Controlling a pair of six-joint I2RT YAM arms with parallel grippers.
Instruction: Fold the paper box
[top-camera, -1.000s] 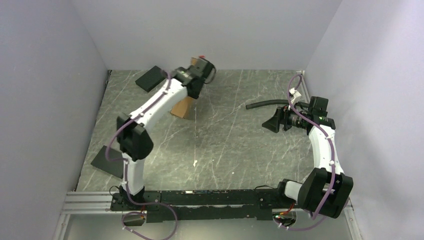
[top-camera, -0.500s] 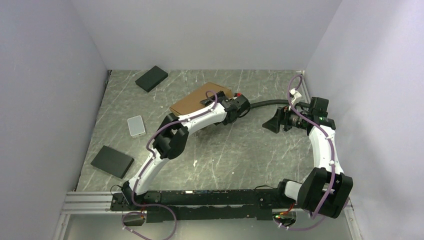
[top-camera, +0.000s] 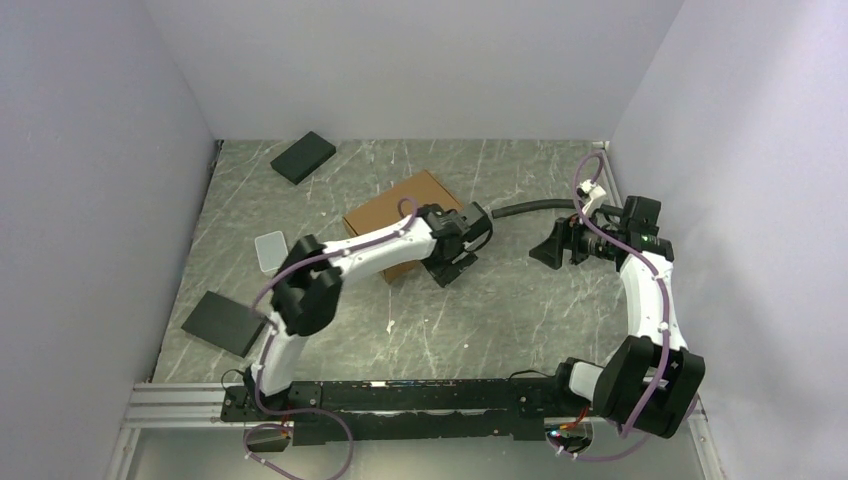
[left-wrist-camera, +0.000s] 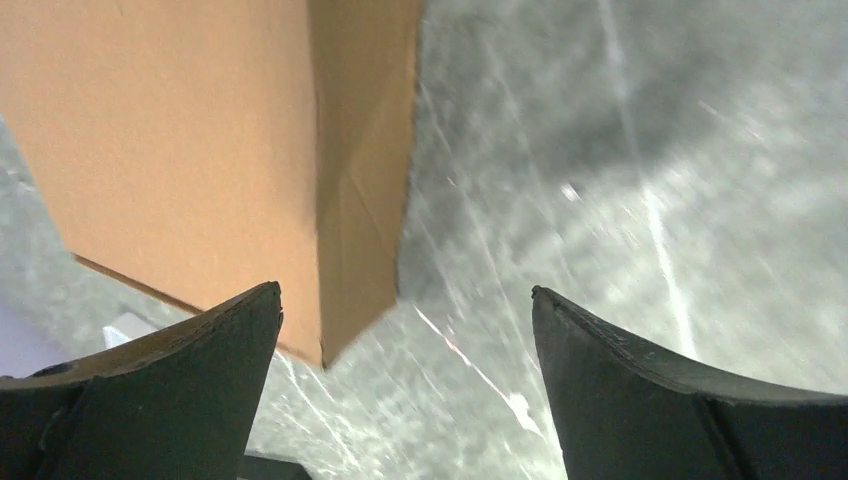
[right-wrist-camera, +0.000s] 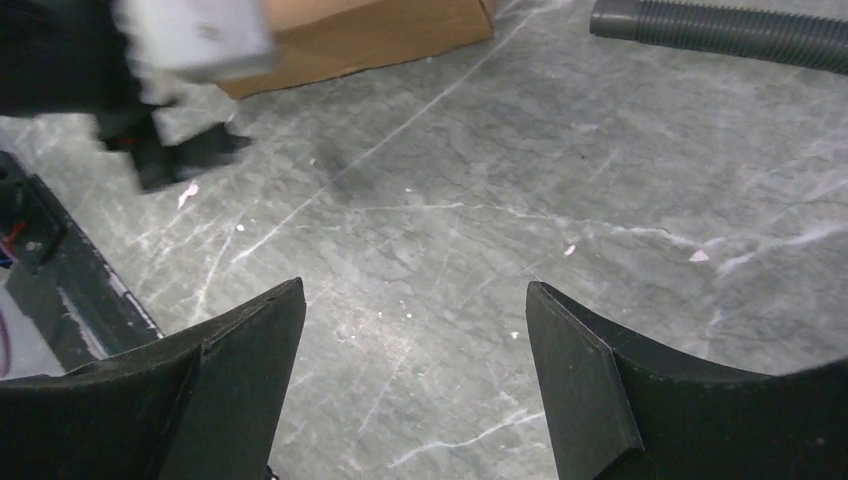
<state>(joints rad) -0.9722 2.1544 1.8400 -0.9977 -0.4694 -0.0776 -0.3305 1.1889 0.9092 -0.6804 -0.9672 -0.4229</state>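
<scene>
No writing, label, brand mark, number or sign can be read in any of the views. The brown faces of the paper box (top-camera: 388, 207) are seen plain and unprinted in the overhead view and in both wrist views.

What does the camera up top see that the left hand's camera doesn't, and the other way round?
Only the top view shows the right gripper, two black pads and a grey hose. Only the left wrist view shows the creased edge and corner of the paper box up close, seen past the wide-open left gripper. Both views show the brown box lying on the marbled table.
</scene>
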